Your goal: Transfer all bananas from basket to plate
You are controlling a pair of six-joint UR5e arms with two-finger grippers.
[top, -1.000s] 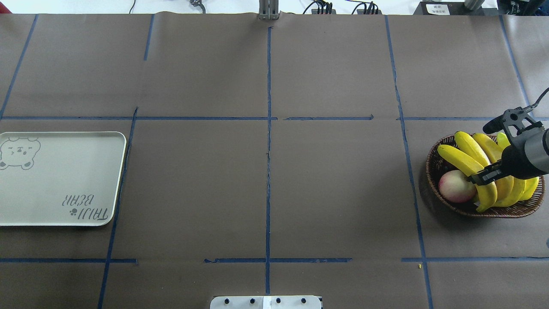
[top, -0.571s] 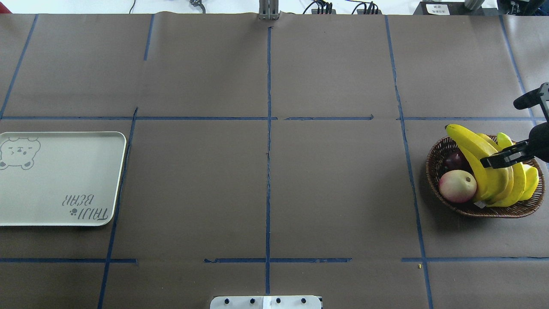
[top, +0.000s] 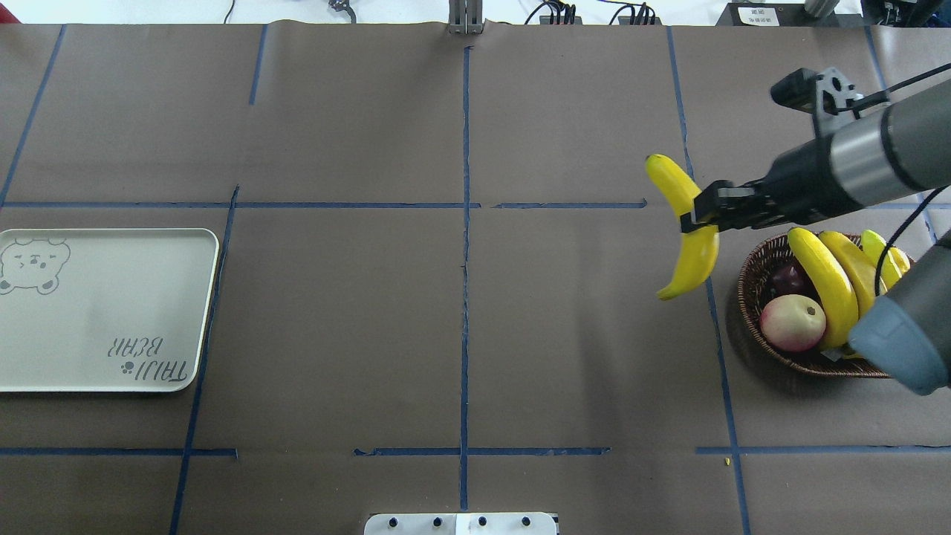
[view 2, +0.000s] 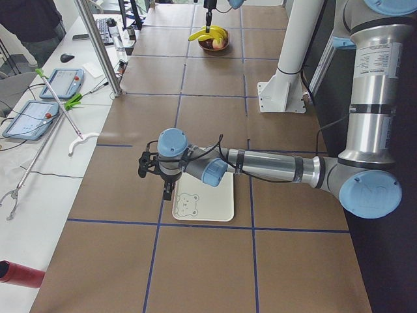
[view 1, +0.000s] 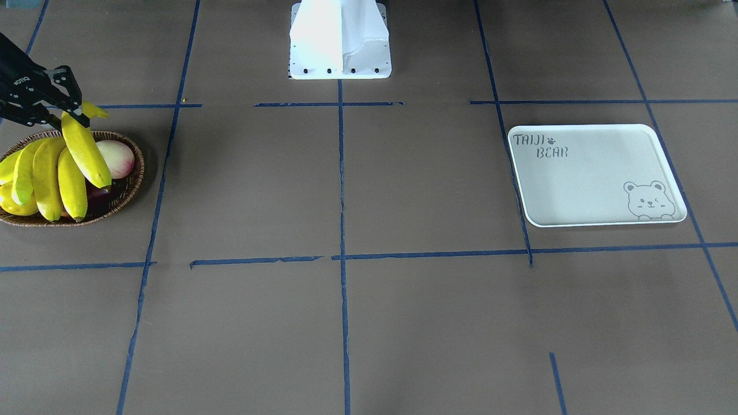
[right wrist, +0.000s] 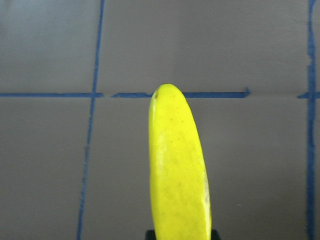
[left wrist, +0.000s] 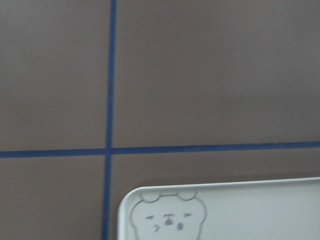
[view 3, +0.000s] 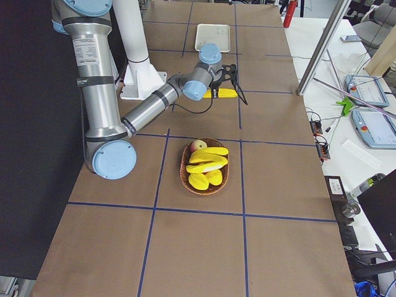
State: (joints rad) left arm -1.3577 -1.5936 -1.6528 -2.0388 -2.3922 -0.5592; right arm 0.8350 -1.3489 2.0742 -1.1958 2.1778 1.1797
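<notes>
My right gripper [top: 700,215] is shut on one yellow banana [top: 687,236] and holds it in the air, left of the brown wicker basket [top: 749,293]. The banana hangs across the jaws and shows in the middle of the right wrist view [right wrist: 177,170]. Three more bananas [top: 826,279] lie in the basket. The front-facing view shows the gripper [view 1: 64,112] with the banana [view 1: 86,151] close over the basket [view 1: 131,187]. The white "TAIJI BEAR" tray [top: 104,357] lies at the far left with nothing on it. My left gripper [view 2: 168,190] hangs over the tray's corner; I cannot tell if it is open.
A pink-yellow round fruit [top: 792,321] and a dark fruit [top: 786,279] share the basket with the bananas. My right arm's elbow [top: 895,342] covers the basket's right part. The robot's base plate [top: 461,523] sits at the near edge. Blue tape lines cross the brown table.
My right gripper has lifted one banana out of the basket and carried it up and to the left, past the basket's rim. The other bananas have settled back.
</notes>
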